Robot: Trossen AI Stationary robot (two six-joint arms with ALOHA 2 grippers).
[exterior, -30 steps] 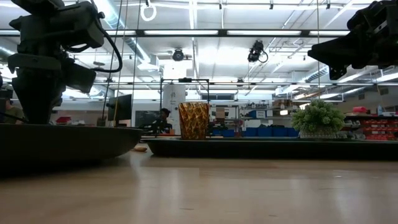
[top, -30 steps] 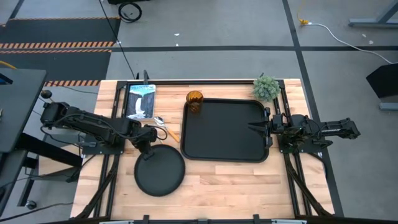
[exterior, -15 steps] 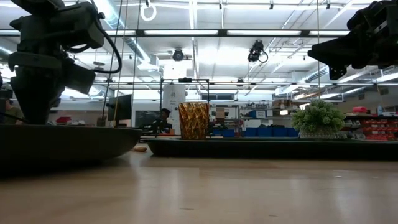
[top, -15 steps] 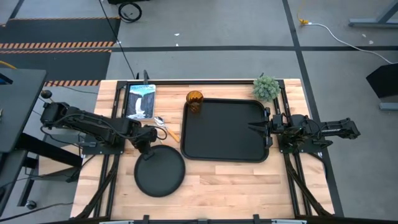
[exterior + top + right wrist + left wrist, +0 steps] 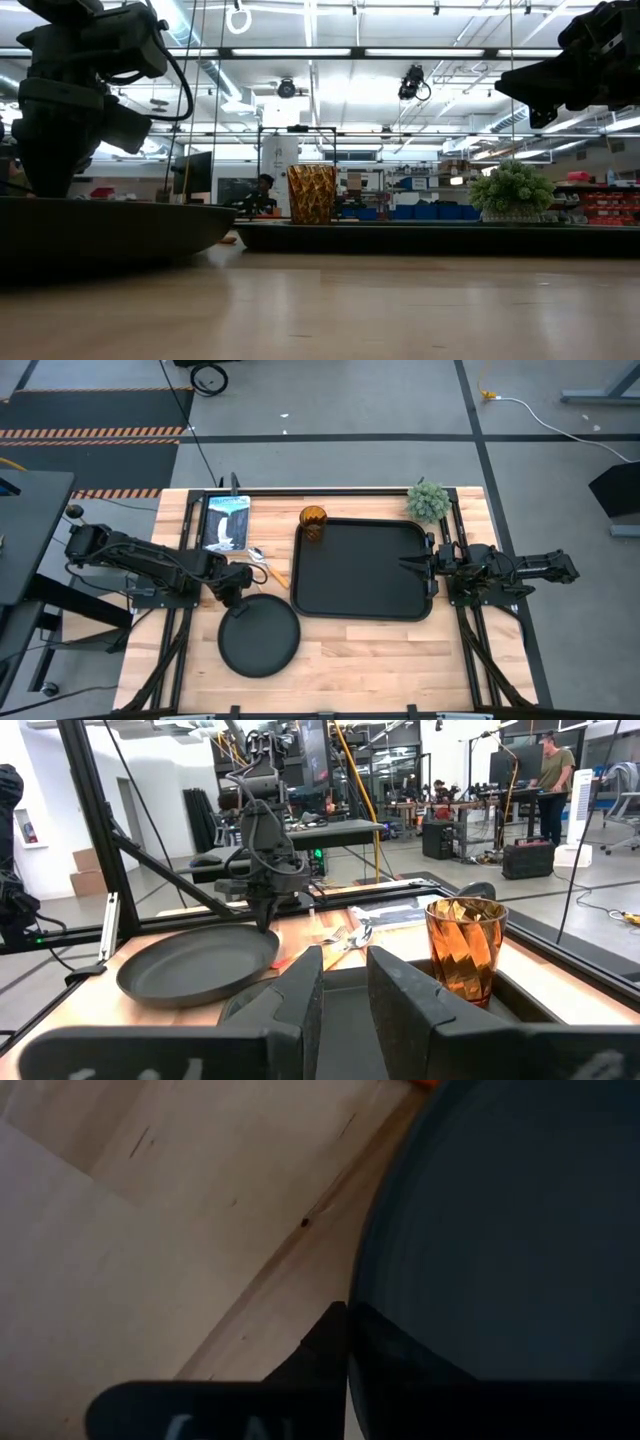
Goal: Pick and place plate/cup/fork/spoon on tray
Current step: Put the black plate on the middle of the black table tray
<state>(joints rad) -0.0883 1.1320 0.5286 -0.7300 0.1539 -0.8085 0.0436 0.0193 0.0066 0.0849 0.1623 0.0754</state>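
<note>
The round black plate [image 5: 259, 639] lies at the table's near left, left of the black tray [image 5: 362, 568]. My left gripper [image 5: 237, 606] is shut on the plate's far left rim. The amber cup [image 5: 314, 522] stands at the tray's far left corner. The fork and spoon [image 5: 262, 560] lie together on the table just beyond the plate, orange handles toward the tray. My right gripper [image 5: 405, 567] hovers over the tray's right rim, open and empty, pointing toward the table's left. My left gripper pinches the plate's rim [image 5: 358, 1295] at its far left edge, one finger [image 5: 320, 1350] outside the rim and the other over the plate's inner face. The fingers come from above, pointing down. The plate sits about level, low at the table; whether it is clear of it I cannot tell.
A booklet [image 5: 226, 522] lies at the far left and a small green plant [image 5: 428, 501] stands at the far right corner. Bare wood lies along the near edge [image 5: 380, 660]. A person [image 5: 552, 765] stands far off in the room.
My left gripper has moved the plate a little toward the table's right and near edge; the plate's right edge has come closer to the tray.
</note>
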